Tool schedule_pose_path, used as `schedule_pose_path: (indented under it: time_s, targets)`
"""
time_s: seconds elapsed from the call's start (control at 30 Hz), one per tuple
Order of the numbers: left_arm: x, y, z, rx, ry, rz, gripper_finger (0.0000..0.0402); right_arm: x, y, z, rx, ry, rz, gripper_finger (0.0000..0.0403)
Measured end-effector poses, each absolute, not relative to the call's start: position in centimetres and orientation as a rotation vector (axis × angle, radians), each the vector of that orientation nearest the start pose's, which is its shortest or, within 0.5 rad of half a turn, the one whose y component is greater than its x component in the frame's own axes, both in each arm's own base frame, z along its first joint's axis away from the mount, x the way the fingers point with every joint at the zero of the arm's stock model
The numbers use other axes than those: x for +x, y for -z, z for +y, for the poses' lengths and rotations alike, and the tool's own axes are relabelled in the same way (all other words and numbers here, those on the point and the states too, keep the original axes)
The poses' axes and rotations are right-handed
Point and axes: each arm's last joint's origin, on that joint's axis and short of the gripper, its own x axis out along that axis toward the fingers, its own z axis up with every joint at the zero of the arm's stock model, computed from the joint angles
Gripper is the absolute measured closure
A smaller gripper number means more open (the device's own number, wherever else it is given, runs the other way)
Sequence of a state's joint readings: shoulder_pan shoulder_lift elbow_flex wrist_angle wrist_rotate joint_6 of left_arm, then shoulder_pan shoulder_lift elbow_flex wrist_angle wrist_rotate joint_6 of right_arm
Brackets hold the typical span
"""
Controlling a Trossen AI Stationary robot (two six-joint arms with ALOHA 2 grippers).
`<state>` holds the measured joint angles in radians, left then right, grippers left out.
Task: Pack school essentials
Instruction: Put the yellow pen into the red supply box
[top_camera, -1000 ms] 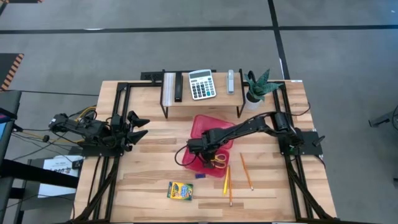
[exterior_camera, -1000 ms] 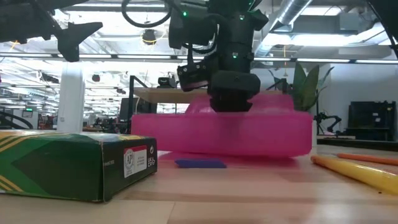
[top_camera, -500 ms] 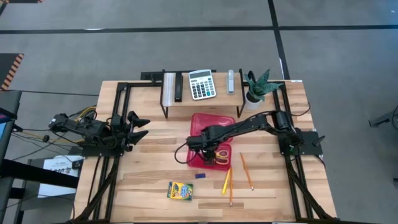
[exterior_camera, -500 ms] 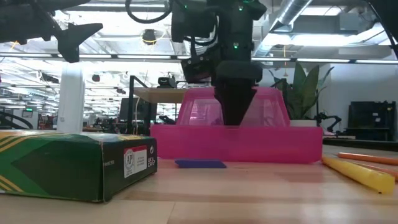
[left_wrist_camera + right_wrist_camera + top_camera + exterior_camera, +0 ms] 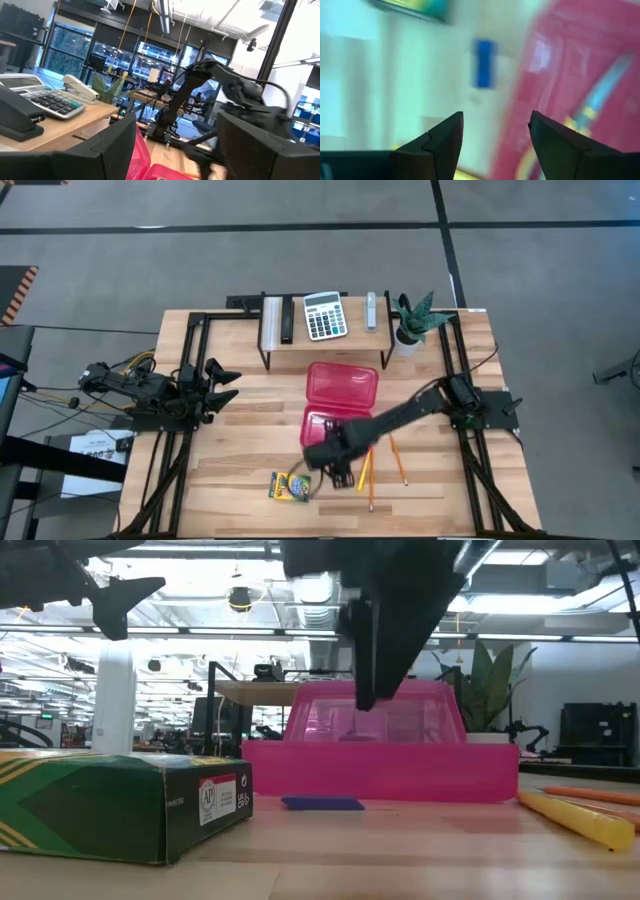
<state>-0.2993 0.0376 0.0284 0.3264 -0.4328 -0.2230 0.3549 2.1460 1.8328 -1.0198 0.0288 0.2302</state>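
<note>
The red translucent case (image 5: 340,402) lies open on the table, lid toward the far edge. A blurred yellow and blue shape, the scissors (image 5: 590,116), lies inside it. My right gripper (image 5: 336,464) hangs open above the table just near of the case, over the blue eraser (image 5: 484,62), which lies flat on the wood (image 5: 322,803). The crayon box (image 5: 290,485) lies flat to the left of it. The yellow pencil (image 5: 364,470) and orange pencil (image 5: 397,456) lie to its right. My left gripper (image 5: 226,384) waits open at the table's left side.
At the far edge a shelf (image 5: 325,340) carries a grey calculator (image 5: 324,315), a stapler (image 5: 371,310) and a dark object (image 5: 286,320). A potted plant (image 5: 412,320) stands at its right. Bare wood lies along the near edge and on the left half.
The case was skewed and raised off the table with my right gripper at it. It has turned square and settled flat with its lid open. My right gripper has left it, moving up and toward the near edge, over the eraser.
</note>
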Motion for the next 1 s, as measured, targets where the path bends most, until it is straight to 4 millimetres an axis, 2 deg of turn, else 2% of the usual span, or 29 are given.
schedule_pose_path:
  time_s: [0.13,0.3,0.5,0.63,0.73,0.87,1.0]
  targets:
    - [9.1,-20.1,-1.5,-0.339,-0.098,-0.311,0.0139,41.1,-21.4,17.4,-0.125,-0.152,1.227,0.0154]
    - [9.1,-20.1,-1.5,-0.342,-0.098,-0.312,0.0139,41.3,-20.8,17.3,-0.149,-0.147,1.196,0.0154]
    - [9.1,-20.1,-1.5,-0.341,-0.098,-0.311,0.0139,39.7,-18.7,16.7,-0.034,-0.008,1.359,0.0154]
    - [9.1,-20.1,-1.5,-0.341,-0.098,-0.312,0.0139,37.8,-18.7,18.2,-0.029,0.042,1.457,0.0154]
    - [9.1,-20.1,-1.5,-0.341,-0.098,-0.312,0.0139,36.6,-18.7,20.2,-0.095,-0.027,1.472,0.0154]
    - [9.1,-20.1,-1.5,-0.341,-0.098,-0.312,0.0139,35.1,-18.7,22.6,-0.294,-0.215,1.471,0.0154]
    - [9.1,-20.1,-1.5,-0.341,-0.098,-0.312,0.0139,34.2,-18.4,23.3,-0.434,-0.318,1.498,0.0154]
